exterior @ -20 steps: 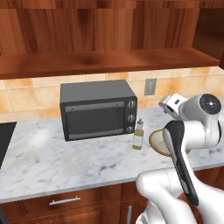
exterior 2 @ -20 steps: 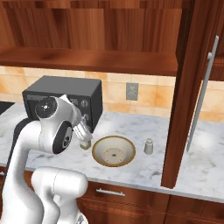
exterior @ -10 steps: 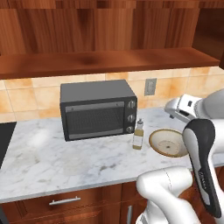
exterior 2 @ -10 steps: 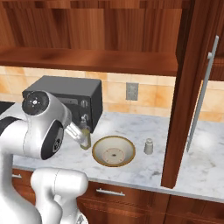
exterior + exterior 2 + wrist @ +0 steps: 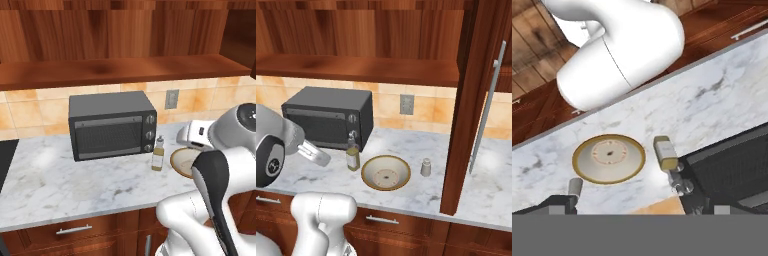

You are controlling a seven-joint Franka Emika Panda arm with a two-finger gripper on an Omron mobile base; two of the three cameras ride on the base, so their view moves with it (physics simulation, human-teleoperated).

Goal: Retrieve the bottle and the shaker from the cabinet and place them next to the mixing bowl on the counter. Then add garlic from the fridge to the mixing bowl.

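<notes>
No legible text anywhere; the bottle [image 5: 353,156] carries a pale label, but nothing on it can be read at this resolution

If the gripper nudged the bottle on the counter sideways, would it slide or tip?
Probably tip: the bottle stands upright, tall and slim on a narrow base. Its glass looks smooth, so a grip may slip, and likely breakable. It stands on the counter close beside the mixing bowl, so a fall could strike the rim.
</notes>
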